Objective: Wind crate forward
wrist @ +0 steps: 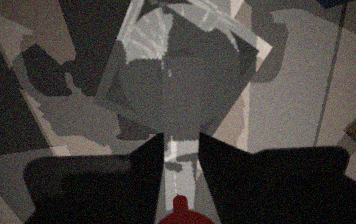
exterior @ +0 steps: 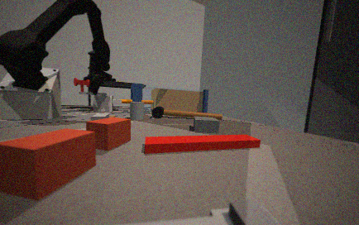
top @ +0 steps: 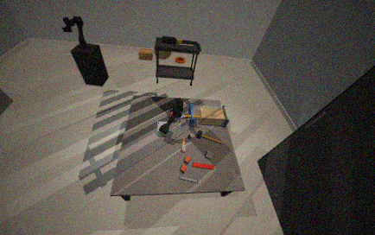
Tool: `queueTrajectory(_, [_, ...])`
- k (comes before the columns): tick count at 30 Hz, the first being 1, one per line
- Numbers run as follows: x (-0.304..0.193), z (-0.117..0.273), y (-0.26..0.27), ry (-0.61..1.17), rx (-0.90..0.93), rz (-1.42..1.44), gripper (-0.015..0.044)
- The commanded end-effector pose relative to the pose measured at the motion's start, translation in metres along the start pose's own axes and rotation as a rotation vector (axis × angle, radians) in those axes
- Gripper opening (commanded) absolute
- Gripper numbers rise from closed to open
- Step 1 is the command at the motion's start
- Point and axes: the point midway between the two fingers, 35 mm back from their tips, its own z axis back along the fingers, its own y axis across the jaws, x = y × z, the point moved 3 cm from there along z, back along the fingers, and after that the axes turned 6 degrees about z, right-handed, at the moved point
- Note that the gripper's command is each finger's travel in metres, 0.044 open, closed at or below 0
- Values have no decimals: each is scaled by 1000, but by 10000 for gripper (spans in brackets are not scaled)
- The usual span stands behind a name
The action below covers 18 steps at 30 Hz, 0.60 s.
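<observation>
Gripping the pale shank of a red-knobbed handle [exterior: 81,83] [wrist: 181,187] in a narrowly closed hand [top: 174,113] [exterior: 94,86] [wrist: 179,137], just above the winch [exterior: 101,102]. In the top view, can see the tan crate [top: 212,113] [exterior: 178,99] right of the winch, inside the blue-posted rack [top: 193,113] [exterior: 205,101]. Cannot tell about contact with its front frame. Nearer the camera than the winch in the exterior view, can see a hammer [top: 212,138] [exterior: 192,114] and red bar [top: 203,166] [exterior: 203,144].

The tan crate [top: 213,113] [exterior: 178,100] sits level between blue posts toward one o'clock on the worktop [top: 147,173] [exterior: 186,178]. Toward twelve o'clock, the red-knobbed grey handle [top: 171,114] [exterior: 82,83] [wrist: 180,187] is clamped in the tool [top: 173,117] [exterior: 93,91] [wrist: 179,137].
</observation>
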Motion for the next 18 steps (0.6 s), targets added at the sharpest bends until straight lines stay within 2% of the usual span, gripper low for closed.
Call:
queueTrajectory(1, [1, -4, 1, 2, -2, -33, 0])
queueTrajectory(18, [2, -3, 3, 2, 2, -80, 0])
